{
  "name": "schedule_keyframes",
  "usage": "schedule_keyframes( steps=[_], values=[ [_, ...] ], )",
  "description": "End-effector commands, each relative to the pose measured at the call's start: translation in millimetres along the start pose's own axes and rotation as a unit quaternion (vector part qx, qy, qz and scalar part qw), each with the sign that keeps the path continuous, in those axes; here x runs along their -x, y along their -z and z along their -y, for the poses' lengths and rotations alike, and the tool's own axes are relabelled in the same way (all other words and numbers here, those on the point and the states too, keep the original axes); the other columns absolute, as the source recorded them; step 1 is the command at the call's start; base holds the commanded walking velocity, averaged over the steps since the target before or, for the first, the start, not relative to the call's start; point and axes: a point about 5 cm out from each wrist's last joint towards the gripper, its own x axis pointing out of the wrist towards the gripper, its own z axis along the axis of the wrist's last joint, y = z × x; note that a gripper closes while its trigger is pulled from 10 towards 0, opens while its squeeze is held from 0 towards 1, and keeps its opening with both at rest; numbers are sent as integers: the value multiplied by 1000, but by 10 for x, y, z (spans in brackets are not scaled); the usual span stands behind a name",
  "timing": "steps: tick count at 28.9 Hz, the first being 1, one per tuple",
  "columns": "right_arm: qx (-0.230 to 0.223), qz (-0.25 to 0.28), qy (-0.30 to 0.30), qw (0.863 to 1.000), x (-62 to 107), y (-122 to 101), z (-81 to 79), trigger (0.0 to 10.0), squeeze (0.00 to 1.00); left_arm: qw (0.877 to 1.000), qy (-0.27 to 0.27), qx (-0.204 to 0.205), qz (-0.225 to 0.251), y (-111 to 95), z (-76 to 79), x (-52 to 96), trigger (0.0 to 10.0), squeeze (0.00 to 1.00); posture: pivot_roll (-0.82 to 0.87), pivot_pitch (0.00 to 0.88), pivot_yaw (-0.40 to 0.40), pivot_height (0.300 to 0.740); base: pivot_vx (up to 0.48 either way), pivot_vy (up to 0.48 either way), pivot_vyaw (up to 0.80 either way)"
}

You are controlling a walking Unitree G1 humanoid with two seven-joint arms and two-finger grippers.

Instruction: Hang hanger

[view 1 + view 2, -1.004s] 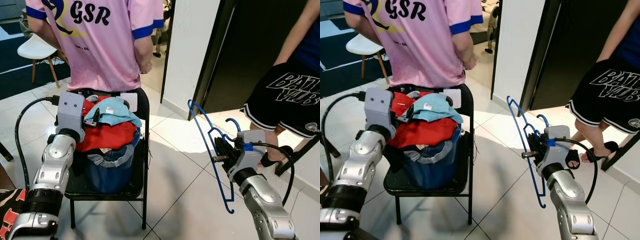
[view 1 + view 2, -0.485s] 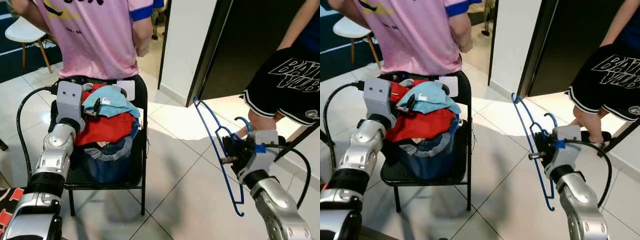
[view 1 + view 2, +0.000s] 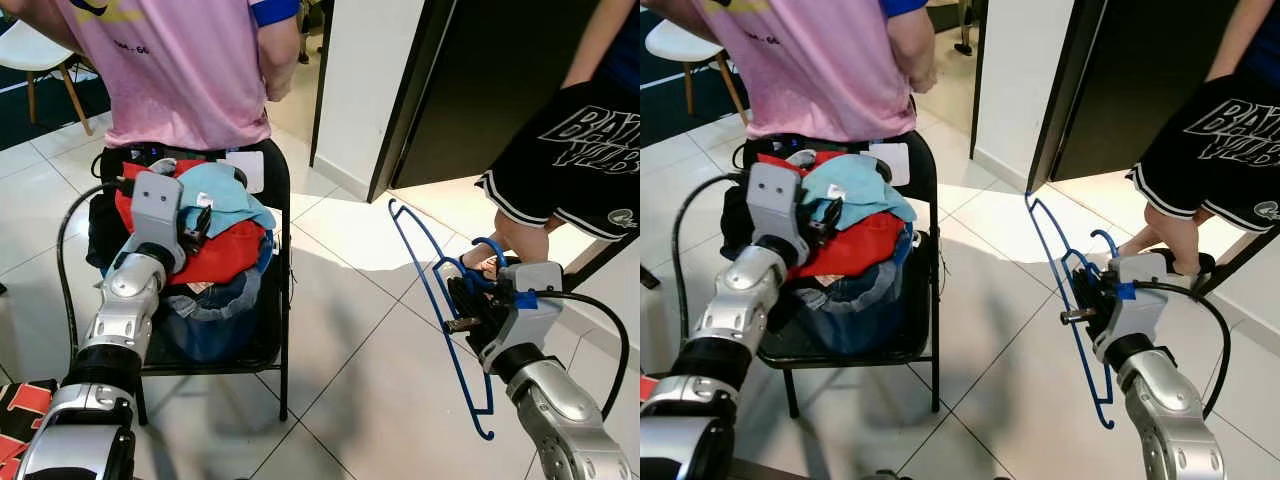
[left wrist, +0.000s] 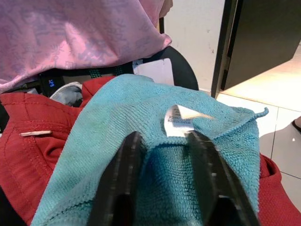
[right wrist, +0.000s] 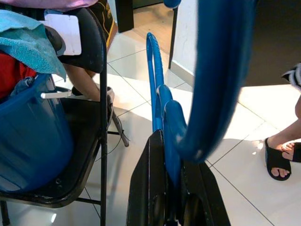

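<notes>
Reaching for the teal cloth with the left end effector looks like the step in hand; the right end effector point(image 3: 468, 305) is clamped on a blue hanger point(image 3: 440, 310), held upright over the tiled floor point(image 3: 350, 340) beside a dark doorway point(image 3: 480, 90), with no rail or hook yet visible to take it. The next move, I judge, calls for closing the left end effector on the teal cloth and lifting it toward the hanger. The hanger is thin, glossy blue plastic or coated wire, a long narrow triangle. The left end effector point(image 4: 164, 183) is parted over a teal terry cloth point(image 4: 141, 117) with a white label, piled on red fabric point(image 3: 225, 255) in a blue bucket point(image 3: 215, 320) on a black chair point(image 3: 275, 330). A person in a pink shirt point(image 3: 180, 70) stands just behind the chair; another in black shorts point(image 3: 570, 150) stands near the doorway.
</notes>
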Motion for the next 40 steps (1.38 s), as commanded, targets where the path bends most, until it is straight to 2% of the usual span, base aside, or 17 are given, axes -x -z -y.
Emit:
schedule_keyframes(
  steps=[1, 11, 12, 14, 16, 20, 22, 24, 30, 32, 33, 34, 35, 36, 37, 39, 40],
  values=[
    [4, 3, 8, 1000, 36, -38, 36, 10000, 0, 1000, 10, 3, -12, 103, 47, 42, 0, 0, -52, 160, -63, 740, 0, 0, 0],
    [3, 2, 10, 1000, 13, -37, 27, 10000, 0, 1000, -2, -4, -10, 98, -15, 41, 745, 0, -44, 148, -63, 740, 0, 0, 0],
    [3, 2, 11, 1000, 6, -38, 26, 10000, 0, 995, 1, 93, 47, -182, 1, -65, 392, 0, -39, 146, -68, 740, 0, 0, 0],
    [3, 2, 11, 1000, 1, -38, 26, 10000, 0, 982, 13, 163, 94, -397, 14, -120, 0, 0, -39, 146, -68, 740, 0, 0, 0],
    [3, 2, 11, 1000, 1, -38, 26, 10000, 0, 982, 13, 163, 94, -397, 14, -120, 0, 0, -39, 146, -68, 740, 0, 0, 0],
    [2, 2, 12, 1000, -32, -29, 26, 10000, 0, 914, 185, 235, 273, -1441, 472, -175, 0, 0, -30, 132, -69, 740, 0, 0, 0],
    [2, 2, 12, 1000, -32, -29, 26, 10000, 0, 914, 185, 235, 273, -1441, 472, -175, 0, 0, -30, 132, -69, 740, 0, 0, 0],
    [0, 3, 14, 1000, -46, -26, 25, 10000, 0, 872, 272, 234, 333, -1848, 720, -75, 0, 0, -27, 127, -66, 740, 0, 0, 0],
    [-1, 4, 17, 1000, -58, -24, 28, 10000, 0, 835, 370, 243, 326, -1863, 995, 48, 0, 0, -25, 123, -61, 740, 0, 0, 0],
    [-1, 4, 17, 1000, -58, -24, 28, 10000, 0, 835, 370, 243, 326, -1863, 995, 48, 0, 0, -25, 123, -61, 740, 0, 0, 0],
    [-1, 4, 18, 1000, -59, -24, 29, 10000, 0, 851, 369, 238, 288, -1715, 1044, 11, 10000, 0, -27, 122, -59, 740, 0, 0, 0],
    [-1, 4, 18, 1000, -59, -24, 29, 10000, 0, 851, 369, 238, 288, -1715, 1044, 11, 10000, 0, -27, 122, -59, 740, 0, 0, 0],
    [-2, 5, 20, 1000, -59, -25, 31, 10000, 0, 882, 339, 214, 248, -1529, 1036, -56, 10000, 1000, -22, 124, -61, 740, 0, 0, 0],
    [-3, 5, 20, 1000, -59, -25, 32, 10000, 0, 910, 301, 183, 218, -1386, 996, -119, 10000, 1000, -21, 125, -62, 740, 0, 0, 0],
    [-3, 5, 20, 1000, -59, -25, 32, 10000, 0, 910, 301, 183, 218, -1386, 996, -119, 10000, 1000, -21, 125, -62, 740, 0, 0, 0],
    [-5, 5, 20, 1000, -61, -25, 34, 10000, 0, 962, 205, 29, 178, -1242, 806, -199, 10000, 1000, -15, 128, -63, 740, 0, 0, 0],
    [-5, 5, 20, 1000, -61, -25, 34, 10000, 0, 962, 205, 29, 178, -1242, 806, -199, 10000, 1000, -15, 128, -63, 740, 0, 0, 0]
  ],
)
